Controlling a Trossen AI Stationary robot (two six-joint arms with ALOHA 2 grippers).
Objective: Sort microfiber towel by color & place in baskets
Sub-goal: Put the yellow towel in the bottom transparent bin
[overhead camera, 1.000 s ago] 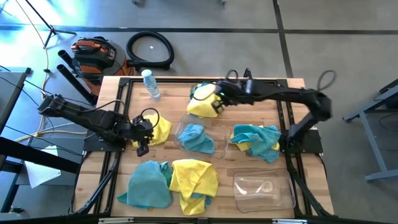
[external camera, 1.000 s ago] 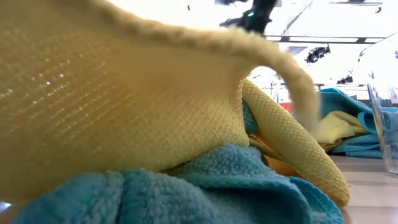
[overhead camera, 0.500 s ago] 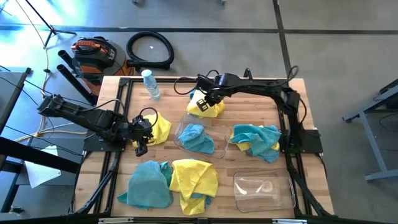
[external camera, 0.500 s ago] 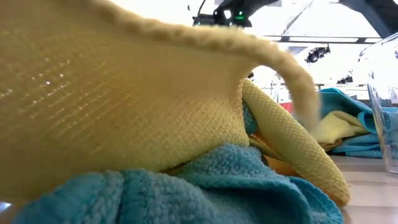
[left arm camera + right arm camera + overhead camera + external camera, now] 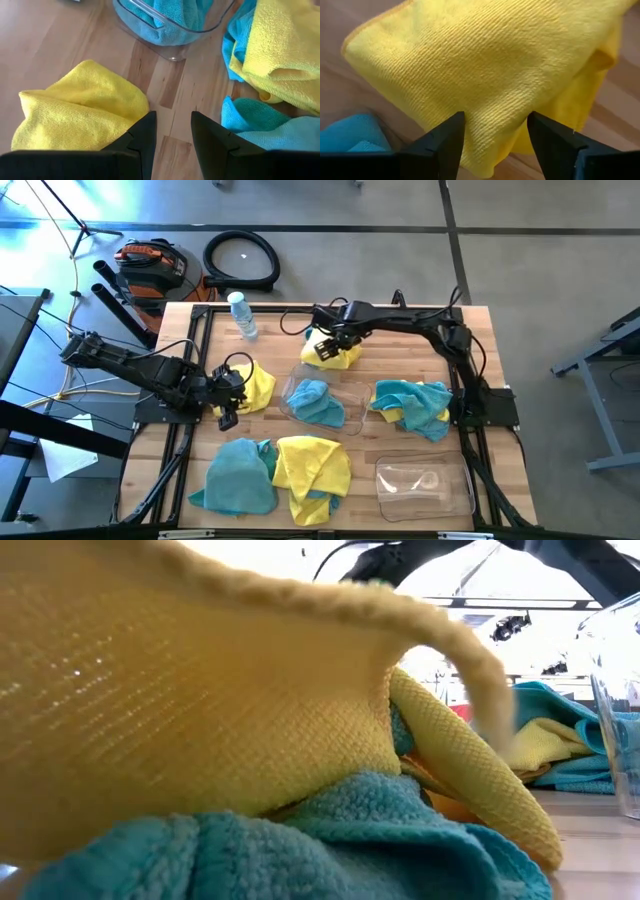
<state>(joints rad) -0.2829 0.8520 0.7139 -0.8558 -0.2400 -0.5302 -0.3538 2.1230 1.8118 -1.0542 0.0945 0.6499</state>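
My right gripper [image 5: 495, 117] stands open over a yellow microfiber towel [image 5: 485, 55] that lies bunched on the wood at the table's far middle [image 5: 338, 354]. Just nearer is a clear basket [image 5: 352, 394] with a teal towel [image 5: 312, 402] in it. At the left, my left gripper [image 5: 173, 117] is open over bare wood beside another yellow towel [image 5: 80, 117]. A second clear basket [image 5: 422, 485] sits near right. More towels lie loose: a teal and yellow heap [image 5: 412, 406], a teal one [image 5: 238, 478] and a yellow one [image 5: 312, 465]. My right gripper comes at the yellow towel from above with a finger [image 5: 451, 135] on either side of its middle fold. I cannot tell whether the fingers touch the cloth. The towel lies on the table.
A clear plastic bottle [image 5: 242, 315] stands at the far left of the table. In the low view a yellow towel [image 5: 200, 720] and a teal one [image 5: 300, 840] fill most of the picture. Bare wood shows between the far yellow towel and the table's right edge.
My right gripper has moved a little toward the table's left edge with the yellow towel under it, while its arm has swung round behind it. The towel now lies in a smaller heap on the wood.
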